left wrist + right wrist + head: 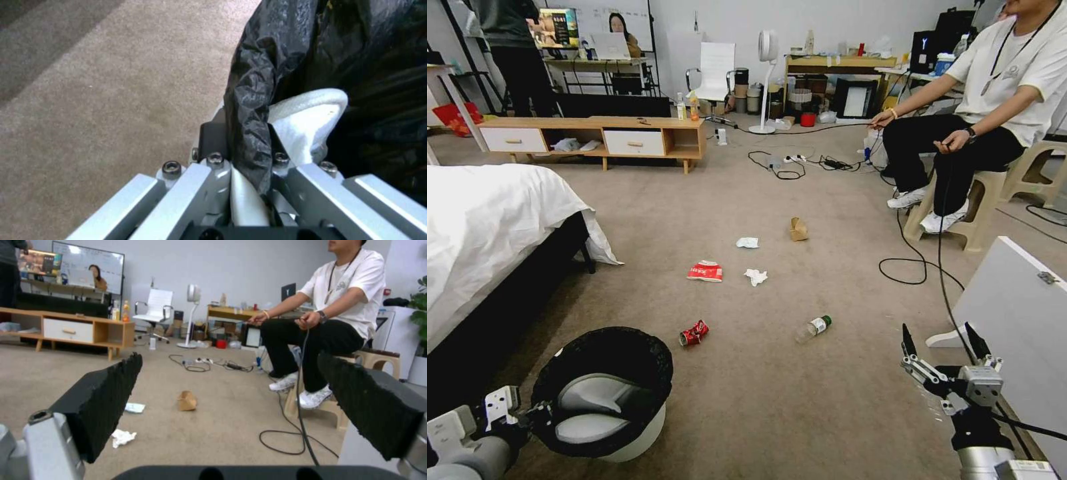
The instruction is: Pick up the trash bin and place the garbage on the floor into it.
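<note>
Clamped on the bag-lined rim of the trash bin (pixel 607 393), the left claw (pixel 249 160) holds it low at the robot's left. Nearest garbage is the crushed can (pixel 694 333); the right claw (pixel 940 350), fingers apart, should approach it from above, bin level.

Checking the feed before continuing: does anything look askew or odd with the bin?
Yes. The trash bin hangs tilted from the left end effector, clamped on its bag-lined rim, mouth tipped toward the camera. The right end effector is open. Litter lies scattered across the floor.
</note>
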Motion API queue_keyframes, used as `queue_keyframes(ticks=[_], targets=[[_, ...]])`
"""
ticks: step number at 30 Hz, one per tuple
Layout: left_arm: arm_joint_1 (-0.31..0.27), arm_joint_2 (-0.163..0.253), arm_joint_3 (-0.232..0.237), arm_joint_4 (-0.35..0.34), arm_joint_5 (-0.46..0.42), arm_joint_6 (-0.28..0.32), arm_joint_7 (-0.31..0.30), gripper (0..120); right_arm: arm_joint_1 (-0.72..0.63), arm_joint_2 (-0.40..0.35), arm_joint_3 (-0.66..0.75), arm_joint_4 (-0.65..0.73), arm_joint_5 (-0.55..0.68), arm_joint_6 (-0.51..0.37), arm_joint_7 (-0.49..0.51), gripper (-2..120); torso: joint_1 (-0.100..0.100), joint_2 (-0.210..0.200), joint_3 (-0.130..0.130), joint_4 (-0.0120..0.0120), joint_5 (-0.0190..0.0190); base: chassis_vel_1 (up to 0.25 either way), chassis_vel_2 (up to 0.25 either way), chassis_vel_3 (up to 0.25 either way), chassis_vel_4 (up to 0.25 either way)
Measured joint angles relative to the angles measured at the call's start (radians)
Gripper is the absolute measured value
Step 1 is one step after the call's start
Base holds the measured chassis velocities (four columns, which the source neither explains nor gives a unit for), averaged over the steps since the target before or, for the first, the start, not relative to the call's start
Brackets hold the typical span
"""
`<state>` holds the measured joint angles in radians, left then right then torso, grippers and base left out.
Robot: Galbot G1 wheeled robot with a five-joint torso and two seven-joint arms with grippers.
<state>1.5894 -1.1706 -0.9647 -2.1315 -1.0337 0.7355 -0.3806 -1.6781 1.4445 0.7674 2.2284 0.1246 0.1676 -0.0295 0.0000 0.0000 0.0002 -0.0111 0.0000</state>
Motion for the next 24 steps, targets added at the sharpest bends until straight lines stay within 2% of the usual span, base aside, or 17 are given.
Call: queue_keyframes(ticks=[24], targets=[[0.008, -0.001, -0.006, -0.011, -0.003, 0.0, 0.003, 3, -0.012, 0.007, 0.006, 0.0, -0.031, 0.009, -0.019, 100, 0.0, 0.0, 0.0, 0.0002, 0.0, -0.011, 0.007, 0.005, -0.006]])
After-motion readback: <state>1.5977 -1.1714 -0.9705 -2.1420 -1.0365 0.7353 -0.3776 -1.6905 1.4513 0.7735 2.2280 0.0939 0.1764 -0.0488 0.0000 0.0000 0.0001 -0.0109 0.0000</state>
